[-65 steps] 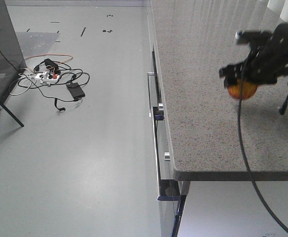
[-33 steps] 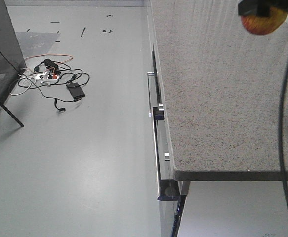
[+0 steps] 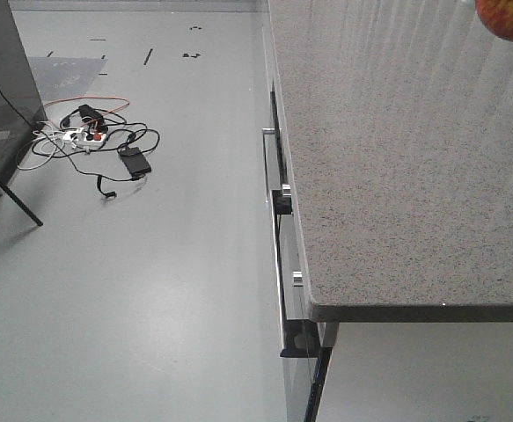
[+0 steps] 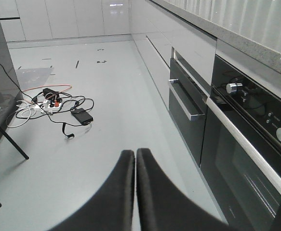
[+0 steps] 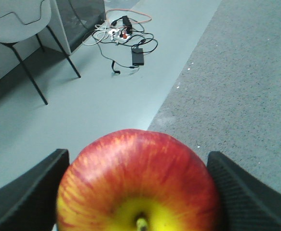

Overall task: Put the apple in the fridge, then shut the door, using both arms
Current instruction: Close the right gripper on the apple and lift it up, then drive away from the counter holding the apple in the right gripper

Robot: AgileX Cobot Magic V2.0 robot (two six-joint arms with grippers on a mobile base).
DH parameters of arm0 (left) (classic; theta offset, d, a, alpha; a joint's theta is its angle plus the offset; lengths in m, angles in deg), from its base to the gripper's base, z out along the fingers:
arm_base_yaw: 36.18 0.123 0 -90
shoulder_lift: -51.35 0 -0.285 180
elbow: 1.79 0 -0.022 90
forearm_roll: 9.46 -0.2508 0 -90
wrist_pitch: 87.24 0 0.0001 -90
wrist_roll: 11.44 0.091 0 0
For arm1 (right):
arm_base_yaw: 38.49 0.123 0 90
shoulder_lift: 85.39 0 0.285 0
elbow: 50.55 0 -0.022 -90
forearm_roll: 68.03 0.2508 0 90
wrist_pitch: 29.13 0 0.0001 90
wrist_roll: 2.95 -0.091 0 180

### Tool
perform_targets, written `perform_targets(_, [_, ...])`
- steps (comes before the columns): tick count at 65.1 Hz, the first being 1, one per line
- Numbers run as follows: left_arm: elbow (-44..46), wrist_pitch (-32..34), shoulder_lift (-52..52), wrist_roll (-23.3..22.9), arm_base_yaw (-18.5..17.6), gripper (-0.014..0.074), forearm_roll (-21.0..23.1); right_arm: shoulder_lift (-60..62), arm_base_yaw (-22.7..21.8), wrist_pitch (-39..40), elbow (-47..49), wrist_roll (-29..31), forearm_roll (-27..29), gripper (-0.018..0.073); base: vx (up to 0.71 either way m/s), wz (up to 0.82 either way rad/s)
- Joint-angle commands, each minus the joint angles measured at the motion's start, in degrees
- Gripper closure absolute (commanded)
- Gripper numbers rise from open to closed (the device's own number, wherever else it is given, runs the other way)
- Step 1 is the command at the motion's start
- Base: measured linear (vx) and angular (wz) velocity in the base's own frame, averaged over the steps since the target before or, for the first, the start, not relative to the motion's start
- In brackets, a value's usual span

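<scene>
one apple (image 5: 138,178) | right end effector (image 5: 138,192) clasps it, seemingly high | left end effector (image 4: 135,155) closed

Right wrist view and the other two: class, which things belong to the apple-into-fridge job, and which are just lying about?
Job: apple; right claw gripping it; left claw, shut and empty.
Lying about: cable tangle; power brick; chair; oven; worktop.

Left gripper (image 4: 135,153): we see its two black fingers (image 4: 113,192) pressed flat together with nothing between them, pointing forward and slightly down.
Right gripper (image 5: 136,161): we see its black pads (image 5: 29,192) clamped on either side of the apple (image 5: 140,192).
</scene>
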Motion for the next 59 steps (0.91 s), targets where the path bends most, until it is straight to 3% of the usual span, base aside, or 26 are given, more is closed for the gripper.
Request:
perform_targets(1, [1.03, 3.96, -0.93, -0.05, 0.12, 0.0603, 0.59, 2.75, -0.15, 1.08, 1.74, 0.35, 1.76, 0.0456, 0.0, 0.0])
perform_targets(11, [1.03, 3.96, -0.93, -0.05, 0.12, 0.0603, 0.59, 3.4, -0.15, -3.11, 1.74, 0.35, 1.76, 0.0455, 0.0, 0.0])
perform_targets(59, [1.03, 3.96, -0.93, -0.05, 0.12, 0.0603, 0.59, 3.4, -0.15, -3.09, 1.74, 0.61, 1.76, 0.0455, 0.0, 0.0])
